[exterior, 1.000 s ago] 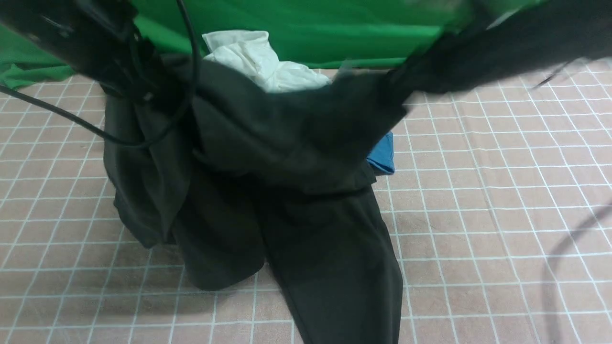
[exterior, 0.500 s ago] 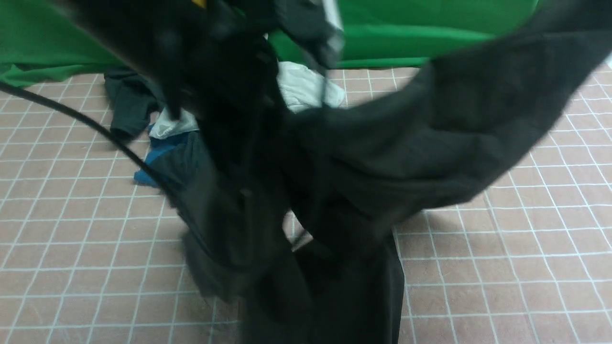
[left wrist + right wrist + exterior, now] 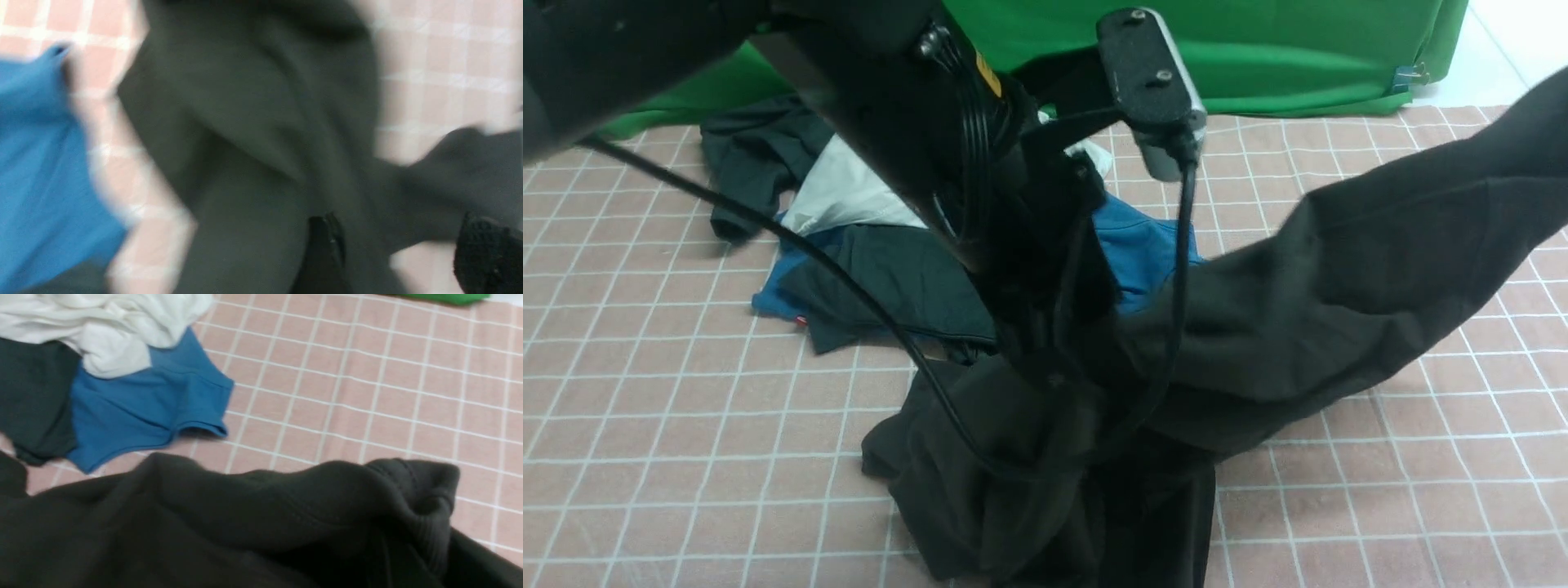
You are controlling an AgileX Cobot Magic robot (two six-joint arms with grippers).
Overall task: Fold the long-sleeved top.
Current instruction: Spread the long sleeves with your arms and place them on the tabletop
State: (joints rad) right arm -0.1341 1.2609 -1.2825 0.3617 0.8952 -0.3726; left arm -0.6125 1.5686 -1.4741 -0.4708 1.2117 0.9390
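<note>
While the left gripper [image 3: 402, 234] hangs with its fingers [image 3: 327, 245] apart over crumpled black cloth, I see the long-sleeved top [image 3: 1339, 327] heaped on the checked tabletop [image 3: 1421, 490] near me and slung up off it toward the right. The right gripper is buried under a bunched ribbed edge, clamped on it. A blue garment [image 3: 1143, 253] and a white shirt [image 3: 849, 192] lie behind.

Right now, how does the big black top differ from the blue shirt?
The black top is far larger than the blue shirt. The black top is hoisted off the table at one end; the blue shirt lies on it, partly under a white shirt. Both are plain-coloured garments.
</note>
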